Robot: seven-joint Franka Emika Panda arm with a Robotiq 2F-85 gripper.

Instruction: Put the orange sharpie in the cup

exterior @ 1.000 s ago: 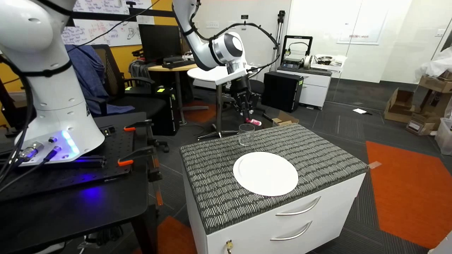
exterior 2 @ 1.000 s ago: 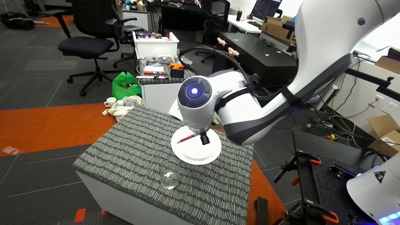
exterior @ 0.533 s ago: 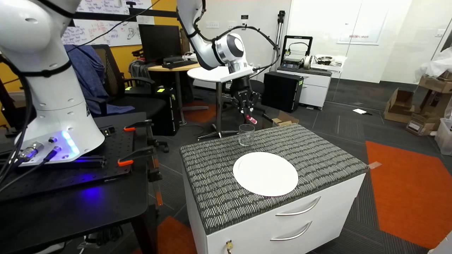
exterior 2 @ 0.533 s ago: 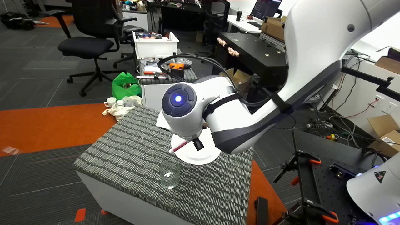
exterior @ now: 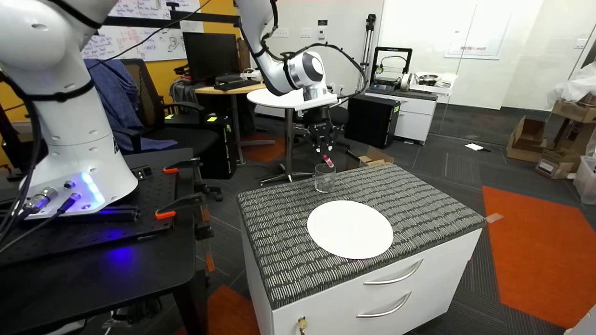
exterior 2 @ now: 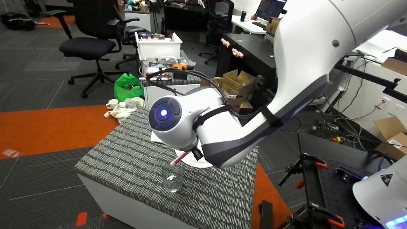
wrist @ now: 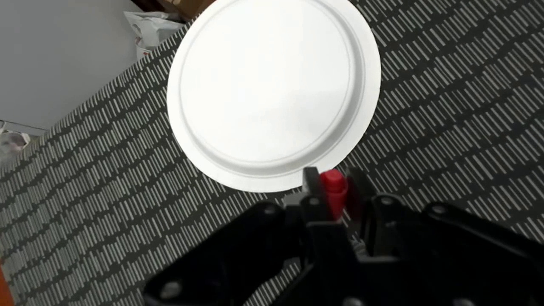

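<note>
- Cabinet (exterior: 433,274): below the fingers (wrist: 313,187). An exterior view shows its two drawer handles (exterior: 396,280).
- White plate (wrist: 272,85): on the cabinet, lower than the fingers and off to one side. The wrist view shows its raised rim; in an exterior view the arm (exterior 2: 235,133) covers part of it.
- Gripper (wrist: 334,176): fingers close together, pinching the orange sharpie (exterior: 328,161); the wrist view shows this hold most plainly.
- Clear cup (exterior 2: 172,181): upright on the cabinet, below and near the fingers; visible in both exterior views, unclear in the wrist view.
- Orange sharpie: between the fingers, slanting down from them. The wrist view shows only a red end; both exterior views show its lower end by the cup's rim, but whether inside or just above is unclear.
</note>
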